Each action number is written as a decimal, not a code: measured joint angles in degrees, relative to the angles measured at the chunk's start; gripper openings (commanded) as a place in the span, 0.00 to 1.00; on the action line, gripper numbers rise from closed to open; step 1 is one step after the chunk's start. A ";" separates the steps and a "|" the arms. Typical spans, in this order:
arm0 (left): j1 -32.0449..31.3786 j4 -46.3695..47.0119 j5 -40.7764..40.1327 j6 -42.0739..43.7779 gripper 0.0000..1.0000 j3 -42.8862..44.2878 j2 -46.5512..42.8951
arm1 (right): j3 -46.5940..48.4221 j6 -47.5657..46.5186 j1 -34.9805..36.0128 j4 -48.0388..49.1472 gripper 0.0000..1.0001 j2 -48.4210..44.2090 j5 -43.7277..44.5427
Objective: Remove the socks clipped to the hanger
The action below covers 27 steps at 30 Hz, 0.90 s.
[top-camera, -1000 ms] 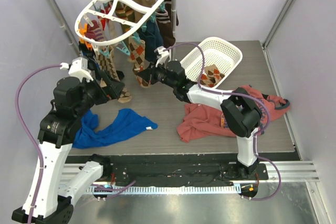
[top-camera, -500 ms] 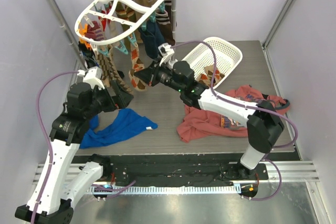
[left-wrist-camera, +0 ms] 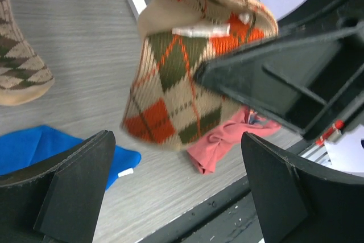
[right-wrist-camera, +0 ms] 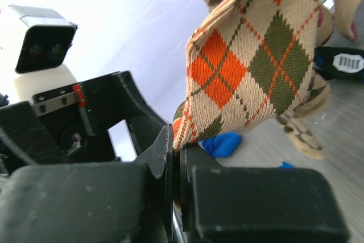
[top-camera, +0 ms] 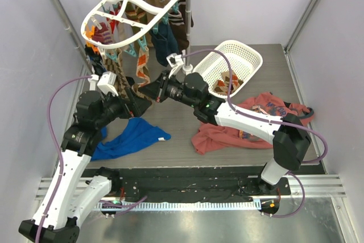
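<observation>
Top view, hanger: the white plastic oval ring hanger (top-camera: 136, 9) hangs tilted from the metal rail stand (top-camera: 57, 4) at the far left.
Top view, socks: small mixed socks (top-camera: 181, 31) dangle under the ring from orange and teal clips.
Top view, right gripper (top-camera: 147, 90): clenched on the lower end of a tan, orange and olive argyle sock (top-camera: 142, 64). The sock runs up towards the ring, but I cannot tell whether a clip grips it.
Top view, left gripper (top-camera: 132, 105): just beside and below the right one.
Top view, table: a crumpled blue shirt (top-camera: 128, 138) lies near left and a red printed shirt (top-camera: 227, 129) near right. A white lattice basket (top-camera: 250, 61) at the far right holds another argyle sock.
Left wrist view, left gripper (left-wrist-camera: 177, 160): fingers (left-wrist-camera: 74, 192) spread wide, grasping nothing.
Left wrist view, argyle sock (left-wrist-camera: 176, 78): hangs ahead of them, pinched at its right edge by the black right gripper (left-wrist-camera: 207, 75).
Right wrist view, right gripper (right-wrist-camera: 176, 140): jaws pressed together on the edge of the argyle sock (right-wrist-camera: 250, 55).
Right wrist view, background: a patch of the blue shirt (right-wrist-camera: 224, 141) shows below the sock.
</observation>
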 measured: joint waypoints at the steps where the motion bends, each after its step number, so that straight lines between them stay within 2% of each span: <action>1: 0.00 0.66 0.02 -0.04 0.95 -0.24 0.15 | -0.07 0.22 0.20 0.00 0.01 -0.02 -0.02; 3: 0.00 1.73 0.04 -0.17 0.90 -0.48 0.90 | -0.39 0.92 0.44 0.42 0.01 -0.02 -0.04; 5: 0.00 2.99 0.20 -0.37 0.76 -0.66 1.97 | -0.72 1.75 0.70 0.96 0.01 -0.02 -0.09; 6: 0.00 3.41 0.42 -0.63 0.58 -0.79 2.38 | -0.83 1.92 0.79 1.16 0.01 -0.02 -0.09; 8: 0.00 4.33 1.03 -0.66 0.39 -1.16 2.89 | -1.25 2.32 0.81 1.38 0.06 -0.24 -0.02; 9: 0.00 4.57 1.22 -1.20 0.23 -1.25 2.91 | -1.40 2.51 0.81 1.40 0.08 -0.28 -0.02; 10: 0.00 4.87 1.49 -1.18 0.15 -1.29 2.89 | -1.51 2.60 0.81 1.36 0.12 -0.35 0.09; 12: 0.00 5.42 2.14 -1.25 0.00 -1.29 2.58 | -1.70 2.69 0.85 1.07 0.26 -0.68 0.50; 13: 0.00 5.49 2.54 -1.40 0.00 -1.29 2.32 | -1.73 2.78 0.90 0.72 0.31 -0.96 0.74; 14: 0.00 5.44 2.64 -1.60 0.00 -1.29 2.10 | -1.73 2.45 0.92 0.07 0.41 -1.36 1.07; 19: 0.00 4.87 3.45 -2.51 0.00 -1.29 0.87 | 0.39 -1.29 0.94 -6.19 0.61 -3.89 3.69; 20: 0.00 4.66 3.58 -2.56 0.00 -1.29 0.68 | 2.01 -2.40 0.98 -8.28 0.80 -4.04 4.59; 22: 0.00 4.15 3.91 -2.67 0.00 -1.29 0.17 | 6.08 -4.92 1.03 -12.94 0.84 -4.07 7.72; 27: 0.00 2.36 4.66 -2.93 0.00 -0.96 -0.79 | 17.44 -12.72 1.03 -22.62 0.80 -4.07 15.93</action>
